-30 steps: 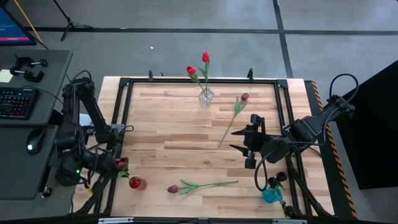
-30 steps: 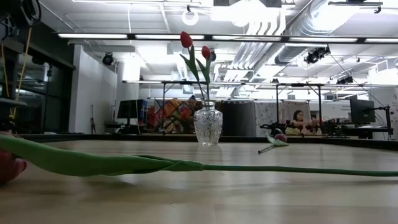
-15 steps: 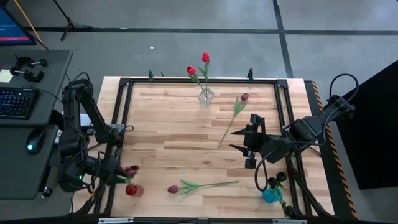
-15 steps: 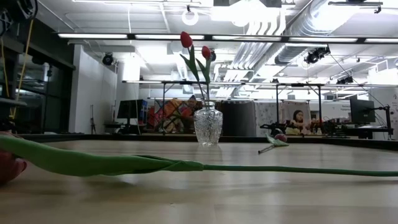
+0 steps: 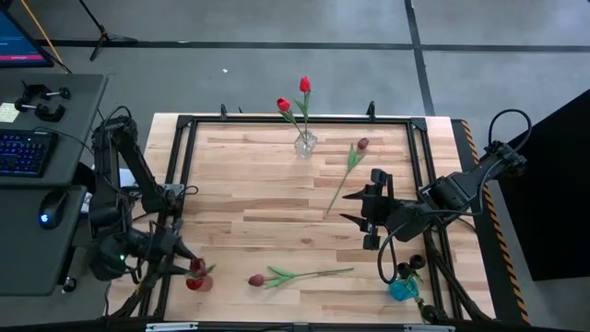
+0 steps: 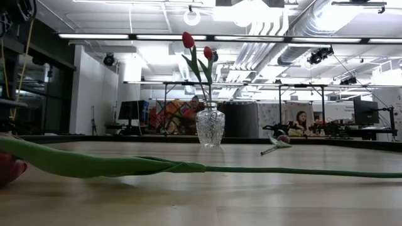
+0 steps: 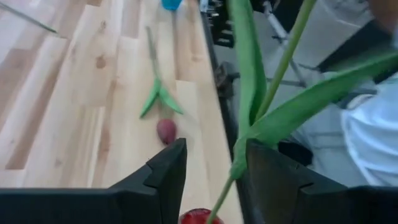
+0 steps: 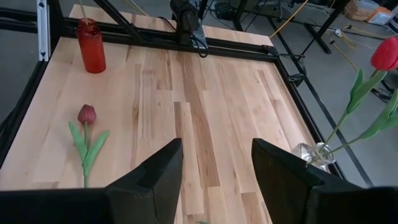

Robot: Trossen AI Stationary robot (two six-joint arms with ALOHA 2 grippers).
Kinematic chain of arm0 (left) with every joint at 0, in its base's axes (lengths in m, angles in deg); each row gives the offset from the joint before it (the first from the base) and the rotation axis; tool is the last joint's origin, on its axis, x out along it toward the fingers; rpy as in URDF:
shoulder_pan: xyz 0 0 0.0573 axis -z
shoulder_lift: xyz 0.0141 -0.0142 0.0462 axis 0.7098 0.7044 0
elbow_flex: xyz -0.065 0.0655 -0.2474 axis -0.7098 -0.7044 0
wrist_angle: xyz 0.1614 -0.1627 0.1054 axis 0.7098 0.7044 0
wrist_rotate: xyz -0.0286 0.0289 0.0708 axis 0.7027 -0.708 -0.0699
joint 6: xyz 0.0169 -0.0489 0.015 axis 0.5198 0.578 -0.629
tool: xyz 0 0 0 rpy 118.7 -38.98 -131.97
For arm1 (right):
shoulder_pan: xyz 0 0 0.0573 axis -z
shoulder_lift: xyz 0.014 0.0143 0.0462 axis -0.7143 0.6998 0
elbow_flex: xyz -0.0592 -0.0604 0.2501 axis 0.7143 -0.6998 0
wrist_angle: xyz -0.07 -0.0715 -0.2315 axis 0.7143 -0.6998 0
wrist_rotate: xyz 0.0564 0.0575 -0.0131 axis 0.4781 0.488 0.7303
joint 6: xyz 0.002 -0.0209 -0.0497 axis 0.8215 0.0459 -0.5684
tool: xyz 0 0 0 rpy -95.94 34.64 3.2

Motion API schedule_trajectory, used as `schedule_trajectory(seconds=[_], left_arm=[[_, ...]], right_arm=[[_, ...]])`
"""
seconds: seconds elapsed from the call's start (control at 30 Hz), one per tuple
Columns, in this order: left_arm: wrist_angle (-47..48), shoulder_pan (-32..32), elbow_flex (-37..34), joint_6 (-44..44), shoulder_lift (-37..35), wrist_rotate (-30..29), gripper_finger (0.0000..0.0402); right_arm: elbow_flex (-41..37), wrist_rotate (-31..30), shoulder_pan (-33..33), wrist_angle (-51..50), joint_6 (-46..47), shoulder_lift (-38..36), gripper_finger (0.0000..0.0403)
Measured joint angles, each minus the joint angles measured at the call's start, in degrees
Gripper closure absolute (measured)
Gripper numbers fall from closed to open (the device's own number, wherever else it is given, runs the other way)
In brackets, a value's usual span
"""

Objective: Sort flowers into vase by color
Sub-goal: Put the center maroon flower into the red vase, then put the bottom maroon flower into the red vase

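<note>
Jaws of the left gripper (image 7: 211, 171) stand parted around a tulip (image 7: 249, 134) over the red vase (image 5: 195, 280); right gripper (image 8: 211, 162) open mid-tabletop (image 5: 277, 203).

Clear vase (image 6: 210, 127) holds two red tulips (image 6: 188, 40); green stem (image 6: 188, 167) lies foreground.

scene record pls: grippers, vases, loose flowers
left gripper: open, over red vase at table's near-left corner, green stem between fingers
right gripper: open, empty, above right side of table
clear glass vase: two bright red tulips
blue vase: near-right corner
loose maroon tulips: one near front edge, one right of glass vase
</note>
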Motion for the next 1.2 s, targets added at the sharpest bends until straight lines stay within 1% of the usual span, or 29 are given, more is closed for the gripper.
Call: schedule_trajectory(seconds=[0.2, 0.37, 0.43, 0.6, 0.7, 0.83, 0.9, 0.97, 1.03, 1.1, 1.2], left_arm=[[-5.0, 0.0, 0.0, -7.0, -5.3, 1.4, 0.0245], [-5.4, 0.0, 0.1, -9.1, -11.5, 1.9, 0.0245], [-5.6, 0.0, 0.1, -11.2, -13.7, 1.0, 0.0245], [-5.6, 0.0, 0.1, -18.4, -18.0, -4.6, 0.0245], [-6.6, 0.0, 0.1, -24.1, -19.9, -11.1, 0.0245], [-11.5, -0.2, 0.1, -35.6, -21.4, -20.8, 0.0245], [-15.0, -1.4, 0.1, -41.6, -21.5, -23.2, 0.0245], [-18.1, -3.9, 0.1, -46.5, -21.2, -22.5, 0.0245], [-20.8, -7.5, 0.1, -49.5, -20.3, -19.5, 0.0245], [-21.7, -11.7, 0.1, -50.7, -19.3, -15.2, 0.0245], [-21.7, -18.9, 0.1, -49.8, -17.2, -7.4, 0.0245]], right_arm=[[0.0, -0.7, 0.0, 0.3, 0.0, 0.0, 0.0222], [0.0, -0.7, 0.3, 2.2, -1.2, 0.0, 0.0222], [0.0, -0.7, 0.4, 3.1, -2.4, 0.0, 0.0222], [0.0, -0.7, 0.4, 3.8, -4.2, 0.0, 0.0222], [0.0, -0.7, 0.4, 3.8, -4.5, 0.0, 0.0222], [0.0, -0.6, 0.4, 3.8, -4.9, 0.0, 0.0222], [0.0, -0.1, 0.4, 3.7, -4.9, 0.0, 0.0222], [0.0, 0.1, 0.4, 3.6, -4.9, 0.0, 0.0222], [0.0, 0.2, 0.4, 3.6, -4.9, 0.0, 0.0222], [0.0, 0.2, 0.4, 3.6, -4.9, 0.0, 0.0222], [0.0, 0.5, 0.4, 3.3, -4.2, 0.1, 0.0222]])
